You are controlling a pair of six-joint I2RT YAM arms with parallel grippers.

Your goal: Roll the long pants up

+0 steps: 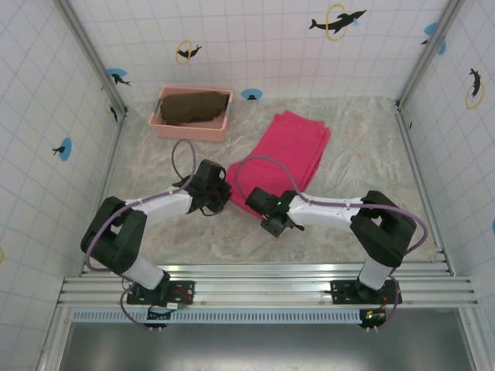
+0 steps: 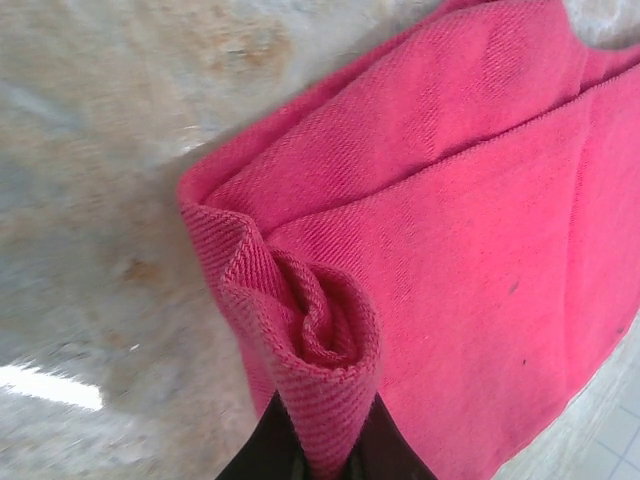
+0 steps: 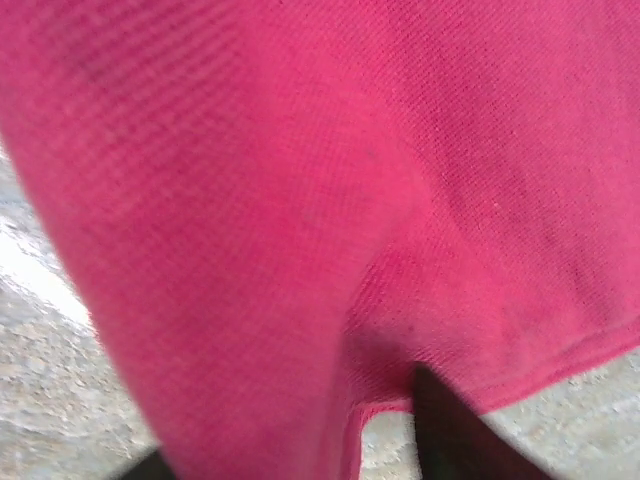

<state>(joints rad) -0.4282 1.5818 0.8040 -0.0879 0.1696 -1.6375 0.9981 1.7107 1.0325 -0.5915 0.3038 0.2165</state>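
The long pants lie folded as a bright magenta strip running diagonally across the middle of the table. Both grippers are at their near end. My left gripper is at the near-left corner. In the left wrist view the left gripper is shut on a bunched, curled fold of the pants, lifted off the table. My right gripper is at the near edge. In the right wrist view the pants drape over the right gripper, whose dark fingers stand wide apart, with table showing beside the hem.
A pink basket holding a dark brown cloth stands at the back left. Tiled walls and metal posts close in the table on three sides. Bare marbled tabletop stretches to the right of the pants.
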